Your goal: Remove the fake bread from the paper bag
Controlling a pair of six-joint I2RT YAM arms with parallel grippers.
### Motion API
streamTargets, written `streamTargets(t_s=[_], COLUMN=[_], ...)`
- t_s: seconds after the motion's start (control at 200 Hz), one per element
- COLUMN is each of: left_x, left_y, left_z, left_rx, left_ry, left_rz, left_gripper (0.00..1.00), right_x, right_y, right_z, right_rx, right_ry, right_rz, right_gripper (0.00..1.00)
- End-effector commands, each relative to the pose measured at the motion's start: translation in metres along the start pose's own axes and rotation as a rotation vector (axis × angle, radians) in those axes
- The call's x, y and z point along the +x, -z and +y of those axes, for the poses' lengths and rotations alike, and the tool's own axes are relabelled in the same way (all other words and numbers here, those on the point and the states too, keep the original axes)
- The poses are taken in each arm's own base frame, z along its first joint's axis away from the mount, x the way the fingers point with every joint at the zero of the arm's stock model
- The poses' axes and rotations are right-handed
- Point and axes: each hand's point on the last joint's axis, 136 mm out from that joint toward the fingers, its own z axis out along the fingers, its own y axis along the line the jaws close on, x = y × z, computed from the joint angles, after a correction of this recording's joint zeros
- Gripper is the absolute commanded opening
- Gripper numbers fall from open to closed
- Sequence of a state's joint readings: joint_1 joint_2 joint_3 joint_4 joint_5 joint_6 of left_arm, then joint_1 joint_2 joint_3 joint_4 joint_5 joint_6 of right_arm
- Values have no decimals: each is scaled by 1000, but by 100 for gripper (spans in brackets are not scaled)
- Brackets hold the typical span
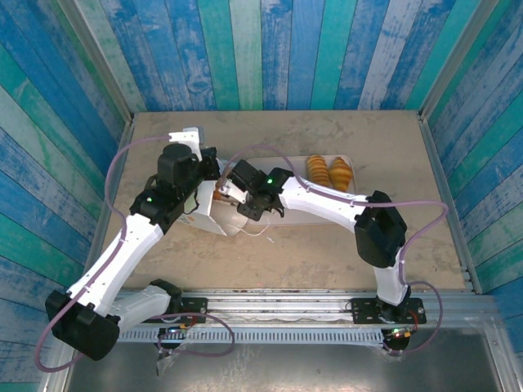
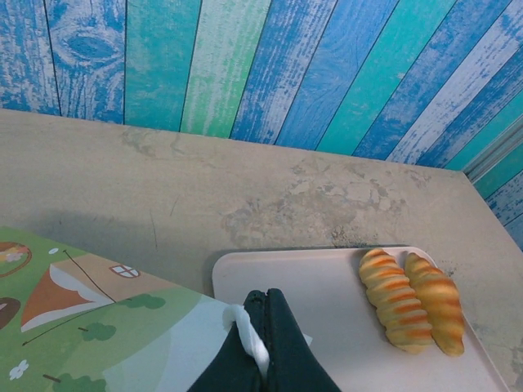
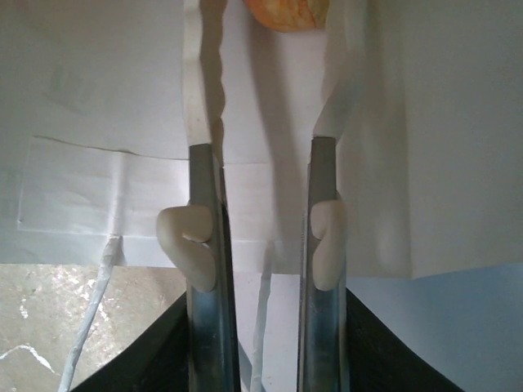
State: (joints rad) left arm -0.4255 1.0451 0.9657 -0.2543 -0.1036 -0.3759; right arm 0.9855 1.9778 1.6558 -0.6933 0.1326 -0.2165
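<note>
Right hand [image 3: 265,139] reaches inside the white paper bag [image 1: 221,220], its two fingers [image 3: 204,245] parted about halfway, with white paper on every side. Nothing is clamped between them. Just beyond the fingertips, a rounded orange piece of fake bread [image 3: 282,11] lies in the bag; whether the tips touch it cannot be told. Back toward this hand's wrist and to its left, a thin white cord handle [image 3: 90,314] trails over the speckled worktop [image 3: 49,298].

The left hand [image 2: 265,306] sits just beside the right one, at the bag's open end. Its dark fingers are pressed fully together, pinching a strip of the bag's white edge. To this hand's left, the bag's printed side shows green ground, small trees and an orange roof. Ahead of this hand and to its right, a pale pink tray [image 2: 319,286] lies flat on the worktop. Two ridged golden croissants [image 2: 395,300] rest side by side on the tray's right part, touching each other. Beyond the worktop stands a wall [image 2: 245,57] of blue and green painted planks.
</note>
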Motion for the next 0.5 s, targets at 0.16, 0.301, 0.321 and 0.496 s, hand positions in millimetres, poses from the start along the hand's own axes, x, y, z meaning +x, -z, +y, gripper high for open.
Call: streamTargets(t_s=[0.16, 0.301, 0.321, 0.496], left_x=[-19, -18, -17, -12], left_y=[4, 1, 0, -8], left_z=[3, 3, 4, 6], left_rx=[-32, -33, -36, -43], left_ry=[18, 27, 27, 65], left_rz=[-70, -70, -68, -68], left_gripper=[0, 0, 0, 0], right_x=[-13, -8, -6, -2], right_y=[29, 44, 46, 61], right_z=[0, 11, 13, 9], right_rx=[-46, -181, -203, -366], right_ry=[-95, -154, -161, -319], right_rz=[-52, -80, -82, -135], right_gripper=[32, 31, 31, 32])
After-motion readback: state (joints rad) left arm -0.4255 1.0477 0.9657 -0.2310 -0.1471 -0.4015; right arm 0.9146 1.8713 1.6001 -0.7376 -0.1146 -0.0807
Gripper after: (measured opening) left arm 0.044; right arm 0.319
